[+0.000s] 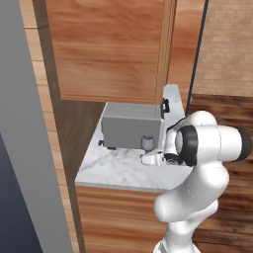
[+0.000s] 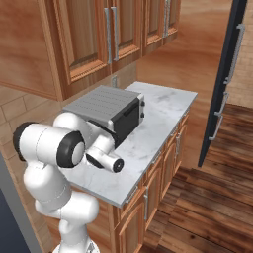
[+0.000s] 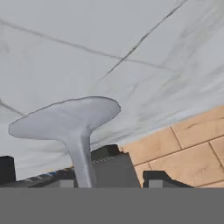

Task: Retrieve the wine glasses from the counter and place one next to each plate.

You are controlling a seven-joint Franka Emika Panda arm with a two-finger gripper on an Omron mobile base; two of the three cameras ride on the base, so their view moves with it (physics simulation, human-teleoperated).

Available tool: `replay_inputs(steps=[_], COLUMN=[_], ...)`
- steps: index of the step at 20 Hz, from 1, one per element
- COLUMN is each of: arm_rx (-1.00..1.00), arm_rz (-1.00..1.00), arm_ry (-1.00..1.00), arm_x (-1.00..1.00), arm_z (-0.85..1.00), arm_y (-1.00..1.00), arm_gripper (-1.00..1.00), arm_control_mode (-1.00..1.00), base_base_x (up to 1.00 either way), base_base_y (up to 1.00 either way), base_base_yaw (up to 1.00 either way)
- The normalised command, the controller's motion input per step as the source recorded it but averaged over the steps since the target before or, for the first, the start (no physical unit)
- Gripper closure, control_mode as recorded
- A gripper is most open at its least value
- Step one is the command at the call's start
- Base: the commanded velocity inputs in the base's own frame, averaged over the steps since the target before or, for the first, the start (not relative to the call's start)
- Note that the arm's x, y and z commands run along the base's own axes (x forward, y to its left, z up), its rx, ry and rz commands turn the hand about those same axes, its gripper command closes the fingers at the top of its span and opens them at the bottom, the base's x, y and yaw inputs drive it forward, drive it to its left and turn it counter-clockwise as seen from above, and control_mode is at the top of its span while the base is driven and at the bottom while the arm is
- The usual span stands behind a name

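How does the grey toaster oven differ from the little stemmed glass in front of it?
The boxy grey toaster oven is far larger and taller than the small bluish-grey stemmed glass. The oven is opaque and square-edged; the glass is translucent with a rounded bowl. Both stand on the white-grey marble counter.

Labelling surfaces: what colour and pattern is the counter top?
White-grey marble with thin dark veins, clearest on the counter in the right base view.
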Motion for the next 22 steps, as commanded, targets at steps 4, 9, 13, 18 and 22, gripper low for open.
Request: replay_inputs(steps=[4, 9, 13, 18, 22], arm_rx=[0.08, 0.09, 0.06, 0.04, 0.00], arm_rz=[-0.01, 0.00, 0.00, 0.00, 0.02], arm_ry=[-0.12, -0.33, -0.35, -0.12, 0.00], arm_x=[-0.37, -0.54, -0.48, -0.56, -0.65], arm_z=[0.37, 0.76, 1.00, 1.00, 1.00], arm_y=[-0.11, -0.11, -0.23, -0.41, -0.48], arm_gripper=[1.00, 1.00, 1.00, 1.00, 1.00], arm_control_mode=[-1.00, -1.00, -1.00, -1.00, -1.00], base_base_x=[0.00, 0.00, 0.00, 0.00, 0.00], base_base_y=[0.00, 0.00, 0.00, 0.00, 0.00], base_base_yaw=[0.00, 0.00, 0.00, 0.00, 0.00])
